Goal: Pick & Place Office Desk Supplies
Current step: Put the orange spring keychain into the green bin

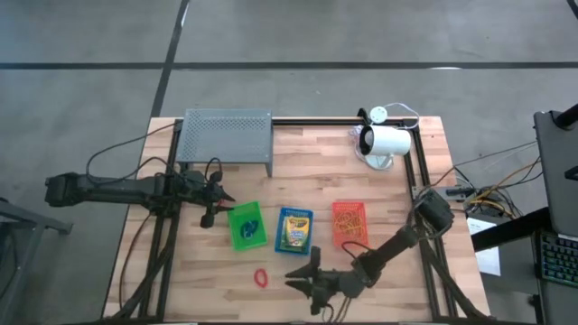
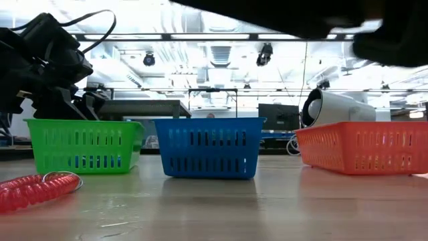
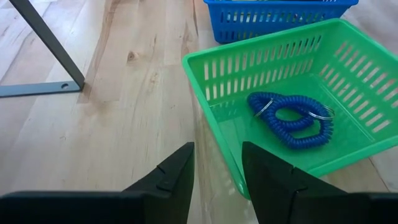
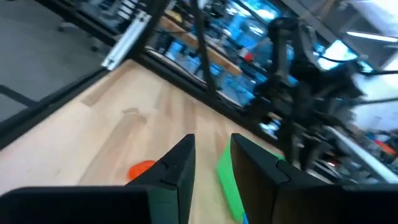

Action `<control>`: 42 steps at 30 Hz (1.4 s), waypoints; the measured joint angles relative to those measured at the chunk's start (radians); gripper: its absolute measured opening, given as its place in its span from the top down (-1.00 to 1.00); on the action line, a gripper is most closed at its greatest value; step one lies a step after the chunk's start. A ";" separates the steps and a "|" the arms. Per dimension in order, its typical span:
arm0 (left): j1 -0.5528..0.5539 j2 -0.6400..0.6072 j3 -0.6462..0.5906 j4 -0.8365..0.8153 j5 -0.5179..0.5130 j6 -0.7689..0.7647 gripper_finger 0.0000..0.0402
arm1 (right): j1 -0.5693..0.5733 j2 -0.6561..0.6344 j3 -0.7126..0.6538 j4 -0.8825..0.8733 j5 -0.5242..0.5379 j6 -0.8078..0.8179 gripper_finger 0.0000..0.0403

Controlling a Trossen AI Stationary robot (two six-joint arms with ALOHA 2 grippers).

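— Three trays stand in a row across the table: a green tray (image 1: 246, 226), a blue tray (image 1: 294, 229) and an orange tray (image 1: 349, 222). Which supply is left loose?

— One red coil loop (image 1: 261, 277) lies alone on the bare wood, nearer the front edge than the trays and just left of my right gripper (image 1: 305, 276). In the low view it sits at the left foreground (image 2: 37, 189), flat, its metal ring resting on top. A blue coil loop (image 3: 291, 116) of the same kind lies already inside the green tray.

— How do your hands stand?

— My right fingers (image 4: 177, 163) are apart with only a narrow gap, empty, well above the wood and close to the red loop without touching it. My left gripper (image 1: 209, 200) waits at the green tray's outer edge, fingers (image 3: 173, 177) parted and holding nothing.

— How will the loop handle?

— I judge it very light, soft and springy: a plastic coil that squashes under the fingers and stretches if snagged. Nothing fragile, though it may slide on smooth wood or roll out of a shallow pinch.

— Where do you take hold?

— Across one side of the coil, away from the ring, pinching the strand's full thickness with fingertips down at the wood, so it cannot spring free
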 joint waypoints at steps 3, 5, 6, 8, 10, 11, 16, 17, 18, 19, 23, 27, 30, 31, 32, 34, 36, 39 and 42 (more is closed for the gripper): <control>0.000 0.000 0.000 0.000 0.000 0.000 0.31 | 0.051 -0.017 -0.016 -0.013 0.072 0.022 0.45; 0.000 0.000 0.000 0.000 0.000 0.000 0.31 | 0.074 -0.033 -0.024 -0.025 0.072 0.074 0.42; 0.000 0.000 0.000 0.000 0.000 0.000 0.31 | 0.080 -0.039 -0.027 -0.031 0.058 0.102 0.41; 0.000 0.000 0.000 0.000 0.000 0.000 0.31 | 0.079 -0.046 -0.027 -0.052 0.022 0.191 0.40; 0.000 0.000 0.000 0.000 0.000 0.000 0.31 | 0.063 -0.040 -0.021 -0.086 -0.010 0.309 0.40; 0.000 0.000 0.000 0.000 0.000 0.000 0.31 | 0.057 -0.030 -0.009 -0.107 -0.019 0.347 0.40; 0.000 0.000 0.000 -0.004 0.000 0.000 0.31 | 0.048 0.033 0.059 -0.123 -0.024 0.386 0.40; 0.000 0.000 0.000 -0.004 0.000 0.000 0.31 | 0.046 0.048 0.074 -0.122 -0.025 0.386 0.40; 0.000 0.000 0.000 -0.005 0.000 0.000 0.31 | 0.041 0.062 0.087 -0.123 -0.026 0.386 0.40; 0.000 0.000 0.000 -0.007 0.000 0.000 0.31 | 0.034 0.075 0.096 -0.124 -0.020 0.386 0.40; 0.000 0.000 0.000 -0.009 0.000 0.000 0.31 | -0.011 0.105 0.127 -0.123 0.047 0.399 0.40; 0.000 0.000 0.000 -0.014 0.000 0.000 0.31 | -0.055 0.105 0.144 -0.122 -0.011 0.485 0.40; 0.000 0.000 0.000 -0.016 0.000 0.000 0.31 | -0.063 0.108 0.157 -0.123 -0.031 0.481 0.40; 0.000 0.000 0.000 -0.015 0.000 0.000 0.31 | -0.062 0.108 0.157 -0.124 -0.030 0.465 0.40; 0.000 0.000 0.000 -0.016 0.000 0.000 0.31 | -0.061 0.108 0.157 -0.125 -0.027 0.447 0.40; 0.000 0.000 0.000 -0.016 0.000 0.000 0.31 | -0.060 0.109 0.155 -0.125 -0.016 0.423 0.40; 0.000 0.000 0.000 -0.016 0.000 0.000 0.31 | -0.058 0.109 0.151 -0.125 -0.002 0.426 0.40; 0.000 0.000 0.000 -0.016 0.000 0.000 0.31 | -0.054 0.109 0.141 -0.127 -0.002 0.452 0.40; 0.000 0.000 0.000 -0.016 0.000 0.000 0.31 | -0.052 0.109 0.128 -0.128 0.010 0.442 0.40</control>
